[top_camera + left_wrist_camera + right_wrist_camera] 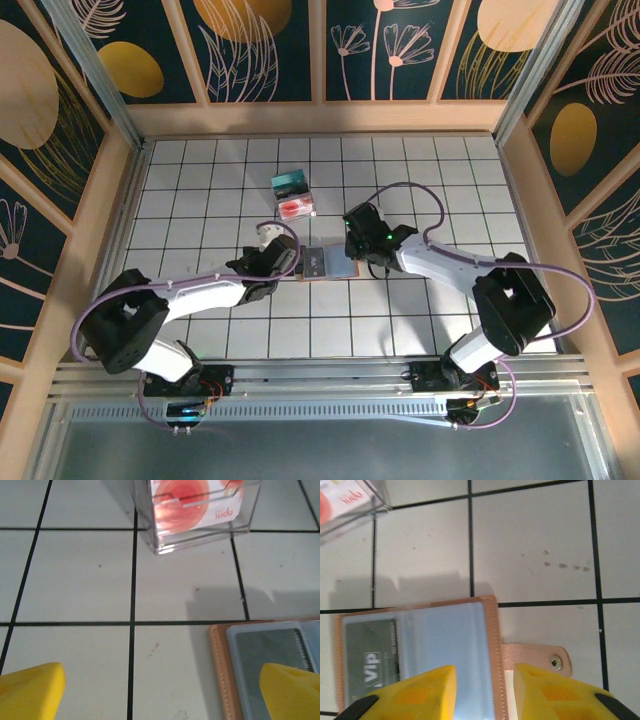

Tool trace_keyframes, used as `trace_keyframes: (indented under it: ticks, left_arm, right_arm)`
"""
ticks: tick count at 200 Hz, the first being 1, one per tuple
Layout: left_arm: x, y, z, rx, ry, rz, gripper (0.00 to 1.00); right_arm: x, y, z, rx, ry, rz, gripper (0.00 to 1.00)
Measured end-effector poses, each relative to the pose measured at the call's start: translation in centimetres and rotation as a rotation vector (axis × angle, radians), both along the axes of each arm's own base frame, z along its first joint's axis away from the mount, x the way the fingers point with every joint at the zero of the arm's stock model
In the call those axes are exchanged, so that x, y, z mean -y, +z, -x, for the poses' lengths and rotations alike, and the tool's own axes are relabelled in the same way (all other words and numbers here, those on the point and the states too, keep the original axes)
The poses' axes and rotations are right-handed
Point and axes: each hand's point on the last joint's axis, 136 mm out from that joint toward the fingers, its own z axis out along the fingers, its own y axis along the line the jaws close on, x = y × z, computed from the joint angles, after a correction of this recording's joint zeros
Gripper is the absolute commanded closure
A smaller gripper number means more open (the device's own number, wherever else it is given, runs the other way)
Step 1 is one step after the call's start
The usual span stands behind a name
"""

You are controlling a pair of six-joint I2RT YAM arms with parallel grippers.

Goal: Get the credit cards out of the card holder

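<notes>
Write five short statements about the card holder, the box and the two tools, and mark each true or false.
1. The card holder lies opened flat on the tiled table. True.
2. A grey card printed VIP sits in one of its pockets. True.
3. The left tool is shut. False: its fingers stand wide apart, one of them over the holder's edge.
4. The clear box rests on top of the card holder. False: it stands apart from it, on the tiles beyond.
5. The right tool is over the clear box. False: it sits astride the holder's edge on the snap tab side.
</notes>
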Motion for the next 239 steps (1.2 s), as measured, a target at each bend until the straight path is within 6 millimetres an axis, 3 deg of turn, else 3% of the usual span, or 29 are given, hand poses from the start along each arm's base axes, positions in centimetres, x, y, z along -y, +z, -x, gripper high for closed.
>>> trace_keyframes:
  ticks: [64,108,180,239]
  left_arm:
    - [0.1,-2.1,-0.4,-0.083,0.035,0.038,0.01]
    - [0.0,-3.2,-0.7,-0.126,0.04,0.051,0.01]
    - [0.3,-4.6,-0.2,-0.173,0.025,0.049,0.01]
    - [0.3,-4.8,-0.1,-0.178,0.028,0.05,0.01]
  right_arm:
    - [-3.9,1.0,0.7,-0.057,0.109,-0.204,0.66]
    - [-6.2,0.0,1.2,-0.11,0.177,-0.283,0.67]
    - [-7.4,-2.6,1.8,-0.195,0.215,-0.302,0.68]
    - [-7.8,-3.2,1.9,-0.212,0.228,-0.313,0.68]
